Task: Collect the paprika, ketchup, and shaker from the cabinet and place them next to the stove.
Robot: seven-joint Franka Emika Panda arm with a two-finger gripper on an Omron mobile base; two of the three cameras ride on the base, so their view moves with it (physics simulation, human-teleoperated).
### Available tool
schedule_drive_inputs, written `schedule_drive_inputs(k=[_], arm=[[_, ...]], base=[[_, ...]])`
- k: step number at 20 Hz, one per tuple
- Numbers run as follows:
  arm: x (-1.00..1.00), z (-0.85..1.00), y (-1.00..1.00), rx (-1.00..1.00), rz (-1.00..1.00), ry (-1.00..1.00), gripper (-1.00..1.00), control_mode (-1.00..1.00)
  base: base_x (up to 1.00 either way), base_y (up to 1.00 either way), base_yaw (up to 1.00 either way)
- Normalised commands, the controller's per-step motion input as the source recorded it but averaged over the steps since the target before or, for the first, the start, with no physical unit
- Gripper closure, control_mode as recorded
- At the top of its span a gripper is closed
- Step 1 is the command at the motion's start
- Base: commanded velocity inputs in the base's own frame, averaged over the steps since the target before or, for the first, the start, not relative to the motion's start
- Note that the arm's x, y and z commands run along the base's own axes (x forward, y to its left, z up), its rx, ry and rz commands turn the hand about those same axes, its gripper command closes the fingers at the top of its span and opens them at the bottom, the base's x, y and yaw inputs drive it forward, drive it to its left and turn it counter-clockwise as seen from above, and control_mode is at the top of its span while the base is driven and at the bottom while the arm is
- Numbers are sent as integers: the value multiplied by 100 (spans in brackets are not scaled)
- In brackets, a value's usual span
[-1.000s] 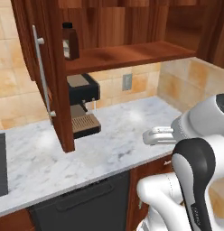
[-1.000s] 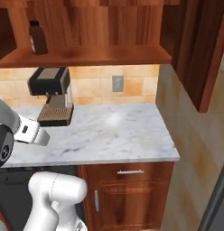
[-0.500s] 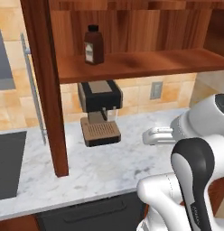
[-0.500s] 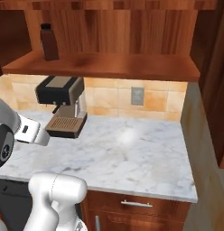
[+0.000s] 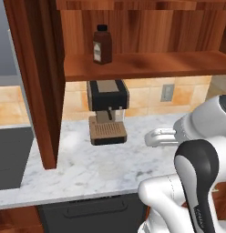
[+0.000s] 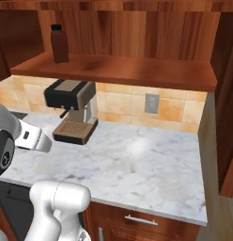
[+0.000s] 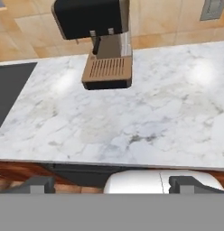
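Both fingers (image 7: 39,184) of my gripper (image 7: 114,185) stand wide apart, holding nothing, above the marble counter (image 7: 145,122). Beyond sits a coffee machine (image 7: 101,40) (black and tan). Paprika (image 5: 102,44) stands upright on the cabinet (image 5: 146,63) shelf, above that machine.
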Motion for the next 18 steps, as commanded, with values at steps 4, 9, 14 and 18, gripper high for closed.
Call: schedule_drive_inputs(k=[4,9,14,18], arm=[[0,-1,3,0,0,0,-100,-100],[17,22,3,-1,0,-19,-100,-100],[1,79,0,-6,0,-43,-100,-100],[0,80,0,-2,7,-41,-100,-100]], base=[[17,4,10],[0,0,0],[0,0,0],[0,0,0]])
